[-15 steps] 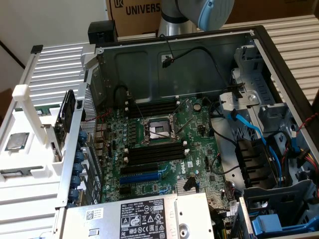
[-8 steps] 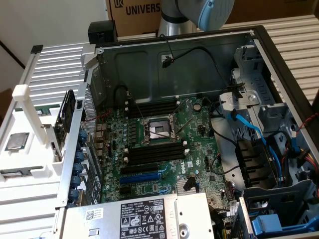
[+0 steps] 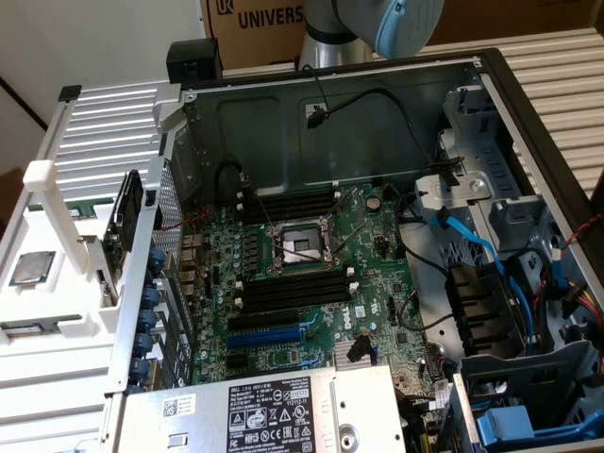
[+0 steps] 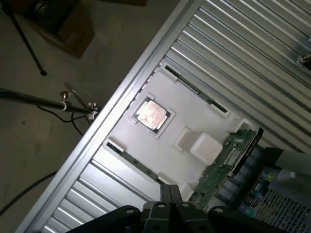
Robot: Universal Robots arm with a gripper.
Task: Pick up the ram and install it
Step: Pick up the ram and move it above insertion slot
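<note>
Jaws together (ram (image 4: 215, 174) nearby), above tray (image 4: 190, 109)

Arm (image 3: 376, 23) up high, tool (image 4: 169, 195) closed

One computer case (image 3: 274, 123), one processor (image 4: 153, 115), one white tray (image 4: 190, 108).

Green motherboard (image 3: 311, 274) with black memory slots (image 3: 293, 289) and a blue expansion slot (image 3: 269, 337) — white tray (image 3: 71, 278), ribbed silver tabletop (image 4: 252, 53), black gripper (image 4: 167, 204)
</note>
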